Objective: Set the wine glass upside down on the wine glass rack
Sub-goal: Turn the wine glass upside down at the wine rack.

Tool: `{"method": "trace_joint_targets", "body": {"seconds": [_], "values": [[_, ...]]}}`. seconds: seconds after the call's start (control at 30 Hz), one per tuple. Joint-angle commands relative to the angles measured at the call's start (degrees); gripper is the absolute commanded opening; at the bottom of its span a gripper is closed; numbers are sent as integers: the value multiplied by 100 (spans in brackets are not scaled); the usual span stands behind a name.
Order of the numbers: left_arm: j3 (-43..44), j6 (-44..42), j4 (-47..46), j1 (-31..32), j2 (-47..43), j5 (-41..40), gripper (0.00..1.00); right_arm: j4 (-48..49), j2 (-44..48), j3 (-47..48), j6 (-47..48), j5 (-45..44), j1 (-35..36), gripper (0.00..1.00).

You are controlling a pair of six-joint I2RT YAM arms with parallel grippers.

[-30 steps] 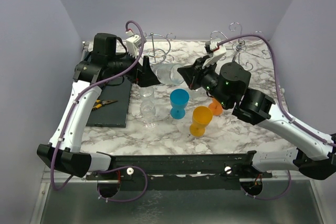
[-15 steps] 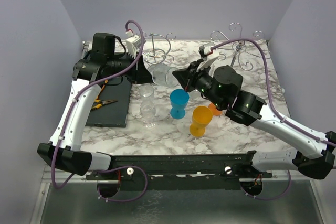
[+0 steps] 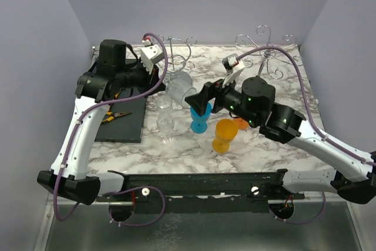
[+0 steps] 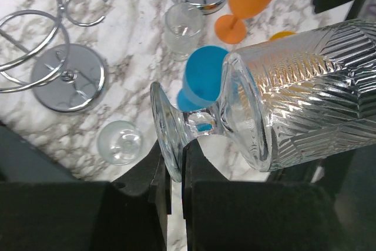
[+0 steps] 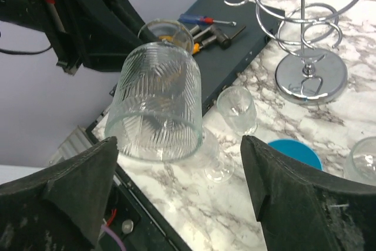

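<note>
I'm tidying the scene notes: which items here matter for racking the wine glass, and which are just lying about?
Job: ribbed wine glass; wire rack beside the tray; second wire rack.
Lying about: blue goblet; orange goblet; small clear glasses; dark tray; hand tools on it.

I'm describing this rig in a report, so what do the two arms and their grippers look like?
Both the left arm and right arm have white links between black joint housings, with a purple cable looped along each. Green lights dot the right arm's joints. The left gripper and right gripper are black, with blocky fingers.
</note>
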State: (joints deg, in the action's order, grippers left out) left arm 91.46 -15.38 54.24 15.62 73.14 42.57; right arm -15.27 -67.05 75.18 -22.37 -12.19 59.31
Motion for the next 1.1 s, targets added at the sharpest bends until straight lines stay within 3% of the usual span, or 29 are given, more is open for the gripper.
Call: {"method": "trace_joint_targets", "body": {"seconds": [0.0,0.17,0.5,0.67,1.07], "values": [[-74,-1629,107,29,-286,-740,0,-1118,334,280,29,427,46,96],[-86,-2570,131,29,-435,-1061,0,-1650,163,941,348,890,46,100],[-33,-3947,-211,60,-934,-789,0,-1679,-1518,2355,763,1945,-39,100],[-352,-4648,-394,57,-1357,-498,0,-1471,-1798,2510,739,2429,-186,100],[-583,-5096,-959,66,-1658,-137,0,-862,-2056,1962,541,3481,-245,100]]}}
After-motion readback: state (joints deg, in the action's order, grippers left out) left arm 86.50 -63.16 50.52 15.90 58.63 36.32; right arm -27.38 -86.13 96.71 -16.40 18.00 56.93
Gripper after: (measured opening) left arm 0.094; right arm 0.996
